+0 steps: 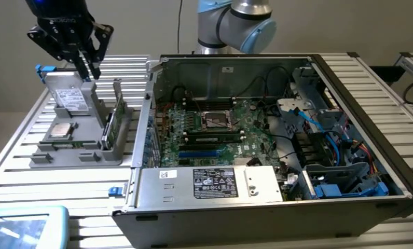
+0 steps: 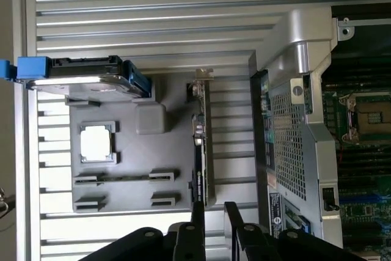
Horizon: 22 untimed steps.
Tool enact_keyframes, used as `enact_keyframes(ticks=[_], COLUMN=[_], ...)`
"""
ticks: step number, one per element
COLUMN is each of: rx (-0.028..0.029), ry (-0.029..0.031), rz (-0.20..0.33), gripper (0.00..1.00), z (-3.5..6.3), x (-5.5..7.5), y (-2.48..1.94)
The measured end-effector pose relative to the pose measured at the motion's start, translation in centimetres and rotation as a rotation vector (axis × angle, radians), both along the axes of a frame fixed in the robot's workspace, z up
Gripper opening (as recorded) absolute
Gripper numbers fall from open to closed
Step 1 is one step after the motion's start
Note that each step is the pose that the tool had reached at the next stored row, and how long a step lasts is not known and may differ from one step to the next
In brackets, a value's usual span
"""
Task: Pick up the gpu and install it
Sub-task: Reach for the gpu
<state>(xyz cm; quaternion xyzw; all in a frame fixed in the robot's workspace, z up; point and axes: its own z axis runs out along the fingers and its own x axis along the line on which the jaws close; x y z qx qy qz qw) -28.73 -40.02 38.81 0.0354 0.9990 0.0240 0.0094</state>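
Black fingers [image 2: 197, 218] of my gripper [image 2: 214, 206] sit closest to the wrist lens, parted, with bare slats visible through the gap. Nothing held.

Position: in the exterior view my gripper [image 1: 88, 74] hangs above the grey plastic holder tray [image 1: 68, 155], over its hard-drive end, clear of everything on it.

Task item: the gpu [image 2: 201, 145], a thin flat card seen edge-on, dark with a narrow silver bracket at one end, stands upright in a slot of the tray [image 2: 159, 157] on the side facing the computer case. In the wrist view my fingertips line up with the card's end opposite the bracket, apart from it. In the exterior view the gpu [image 1: 111, 127] leans slightly between the tray's grey posts. Not yet picked up.

Other tray contents:
- silver hard drive with white label and blue carrier tabs [image 1: 69, 97], propped upright on the side away from the case; edge-on in the wrist view [image 2: 79, 80].
- square silver processor chip [image 1: 59, 129], flat in its pocket beside the drive [image 2: 96, 142].

Just beside the tray: open grey metal computer case [image 1: 393, 171] lying on its side, green motherboard [image 1: 214, 135] exposed. Both tray and case rest on the slatted aluminium table [image 1: 13, 171].
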Motion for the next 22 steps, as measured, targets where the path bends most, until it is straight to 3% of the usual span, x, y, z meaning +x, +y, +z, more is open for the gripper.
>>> enact_keyframes(ticks=[2, 3, 6, 10, 11, 16, 22], rx=[-0.0001, 0.0000, 0.0001, 0.0005, 0.0007, 0.0012, 0.0077], ry=[0.0001, 0.0001, 0.0026, 0.0223, 0.0244, 0.0248, 0.0248], rz=[0.000, 0.000, 0.000, 0.001, 0.002, 0.008, 0.011], gripper=[0.30, 0.36, 0.36, 0.36, 0.36, 0.36, 0.36], z=[0.00, 0.00, -0.11, -0.39, -0.52, -1.38, -2.47], x=[0.0, 0.0, 0.0, -0.1, -0.1, 0.0, 0.0], y=[0.00, 0.00, 0.00, 0.00, 0.00, 0.00, 0.00])
